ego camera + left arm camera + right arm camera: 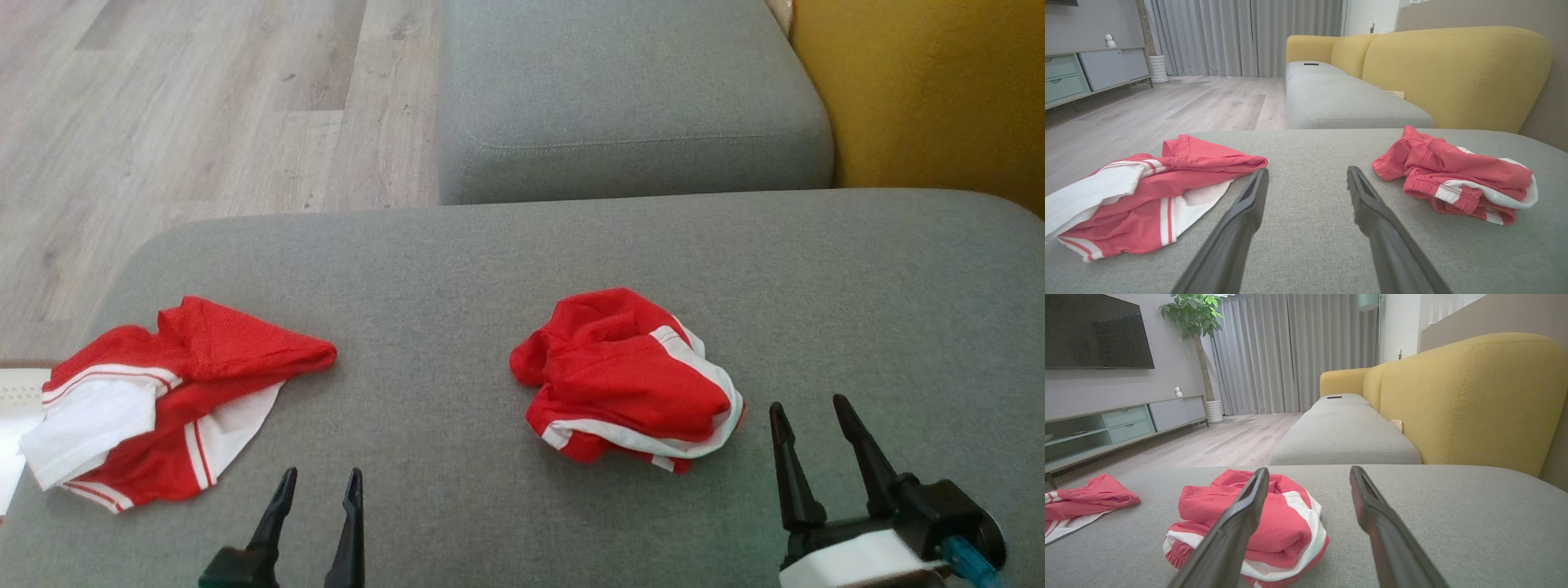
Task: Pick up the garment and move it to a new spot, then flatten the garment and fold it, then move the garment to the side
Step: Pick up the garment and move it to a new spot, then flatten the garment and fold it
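A bunched red garment [629, 371] with white trim lies in a rumpled heap on the grey sofa seat [490, 269], roughly midway between the seat's left and right edges. Broad white bands curve along its right side and under its lower folds, and a gathered, elasticated hem shows on the side facing the robot. A second red garment [188, 392], with white panels and thin red-and-white stripes, lies looser and flatter by the seat's left edge, its white part reaching that edge. The two lie well apart.
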{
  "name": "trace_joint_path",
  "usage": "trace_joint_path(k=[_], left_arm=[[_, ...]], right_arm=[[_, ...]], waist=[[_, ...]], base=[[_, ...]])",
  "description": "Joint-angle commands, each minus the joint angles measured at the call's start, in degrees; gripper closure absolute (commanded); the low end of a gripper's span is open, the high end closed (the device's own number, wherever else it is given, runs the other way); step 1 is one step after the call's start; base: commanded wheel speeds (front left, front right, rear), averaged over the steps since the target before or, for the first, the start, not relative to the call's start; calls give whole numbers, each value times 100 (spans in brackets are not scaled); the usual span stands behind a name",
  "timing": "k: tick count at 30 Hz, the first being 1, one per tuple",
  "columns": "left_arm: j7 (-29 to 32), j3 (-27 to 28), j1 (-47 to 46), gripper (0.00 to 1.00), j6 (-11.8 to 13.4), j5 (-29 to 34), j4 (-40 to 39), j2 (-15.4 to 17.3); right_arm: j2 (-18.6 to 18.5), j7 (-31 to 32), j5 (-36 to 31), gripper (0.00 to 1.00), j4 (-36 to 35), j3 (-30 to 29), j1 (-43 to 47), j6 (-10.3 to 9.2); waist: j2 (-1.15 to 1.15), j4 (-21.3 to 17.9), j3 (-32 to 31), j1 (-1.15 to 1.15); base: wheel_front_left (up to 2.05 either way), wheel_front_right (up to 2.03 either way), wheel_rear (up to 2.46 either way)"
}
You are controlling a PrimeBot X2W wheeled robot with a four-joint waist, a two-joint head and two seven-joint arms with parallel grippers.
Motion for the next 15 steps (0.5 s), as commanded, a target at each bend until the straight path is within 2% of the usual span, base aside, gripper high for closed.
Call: trace_joint_path(k=[1, 15], left_arm=[[-70, 177, -205, 0, -16, 61, -171, -52], [-70, 160, -237, 0, -75, 132, -57, -65]], right_arm=[[-34, -53, 2, 0, -222, 136, -182, 43], [-33, -53, 218, 0, -229, 116, -130, 43]], waist=[[0, 10, 2, 0], [0, 88, -31, 0]], base=[[0, 0, 0], [0, 0, 0]])
